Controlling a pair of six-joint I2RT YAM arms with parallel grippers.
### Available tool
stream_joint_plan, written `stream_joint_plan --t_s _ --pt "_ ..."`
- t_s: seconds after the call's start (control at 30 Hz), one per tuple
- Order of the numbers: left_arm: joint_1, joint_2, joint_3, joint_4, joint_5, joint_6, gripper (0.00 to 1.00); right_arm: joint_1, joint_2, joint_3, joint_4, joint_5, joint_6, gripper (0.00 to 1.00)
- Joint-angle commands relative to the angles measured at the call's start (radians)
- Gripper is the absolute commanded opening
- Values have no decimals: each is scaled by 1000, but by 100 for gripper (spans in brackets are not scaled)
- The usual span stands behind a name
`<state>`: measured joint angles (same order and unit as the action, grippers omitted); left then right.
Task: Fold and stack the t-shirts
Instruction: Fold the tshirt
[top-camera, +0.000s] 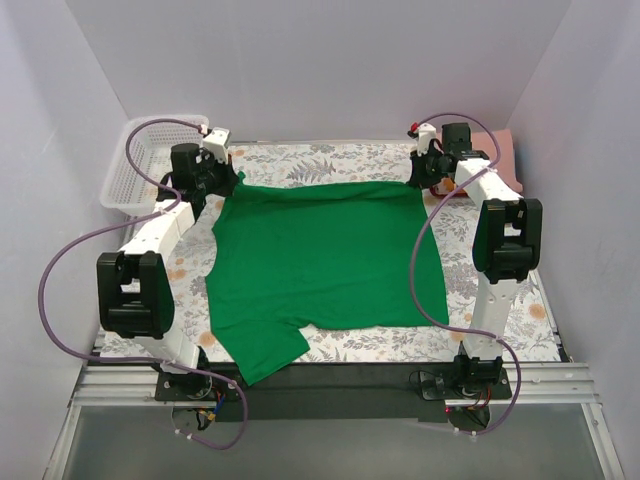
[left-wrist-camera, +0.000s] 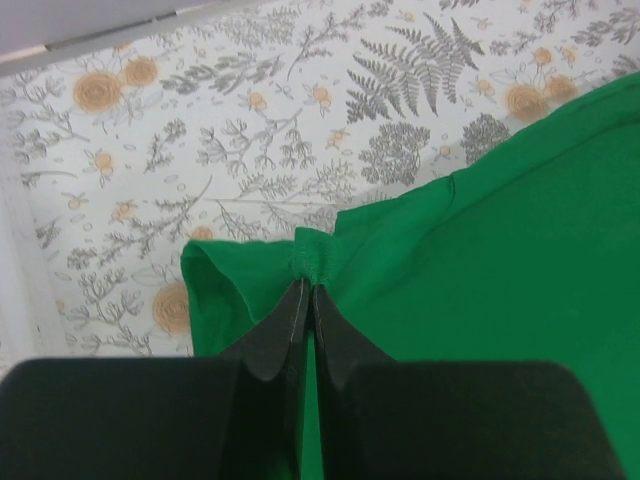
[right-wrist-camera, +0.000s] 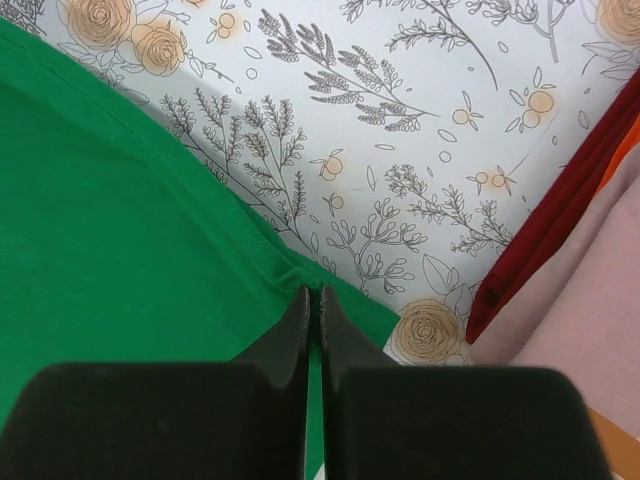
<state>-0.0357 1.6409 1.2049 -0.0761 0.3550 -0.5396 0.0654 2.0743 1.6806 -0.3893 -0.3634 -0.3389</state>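
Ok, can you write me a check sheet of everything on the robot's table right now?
Surface: flowery table cover, lying flat.
Job's things: green t-shirt spread out, one sleeve reaching past the cover's near edge; pink t-shirt at the far right corner.
Clutter: white basket at the far left.
Claws: left claw and right claw each shut on a far corner of the green t-shirt.
Cables: purple cables loop along both arms.
Surroundings: plain white walls; red and orange cloth also seen by the pink t-shirt.
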Motion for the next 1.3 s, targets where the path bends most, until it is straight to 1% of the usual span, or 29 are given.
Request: stream_joint_plan --t_s 0.0,0.23,0.4,0.53,0.7,0.8,0.97,1.1,1.27 --pt "3 -84 -68 -19 -31 6 0 -7 -60 -39 -5 -39 -20 1" --pt "2 -185 -172 -63 -57 -40 0 -19 -91 -85 -6 -37 -37 1" --pt "-1 -242 -231 -126 -56 -134 0 -24 -89 -82 -6 -34 -49 1" --pt "-29 -283 -295 -146 -73 -180 0 -24 -76 -64 -13 -31 -51 1" --pt "-46 -283 -320 -195 -97 -207 0 -24 -77 -64 -25 -34 -57 1" --pt "-50 -285 -330 -227 -87 -232 0 -24 -82 -70 -25 -32 -64 1" --pt "-70 -293 -352 -238 -99 -237 0 -24 -82 -71 -31 -40 -68 1" --pt "-70 -274 -341 -246 -168 -224 0 -24 -95 -84 -36 -43 -80 1" --pt "-70 -266 -306 -249 -183 -200 0 -26 -112 -88 -43 -42 -94 1"
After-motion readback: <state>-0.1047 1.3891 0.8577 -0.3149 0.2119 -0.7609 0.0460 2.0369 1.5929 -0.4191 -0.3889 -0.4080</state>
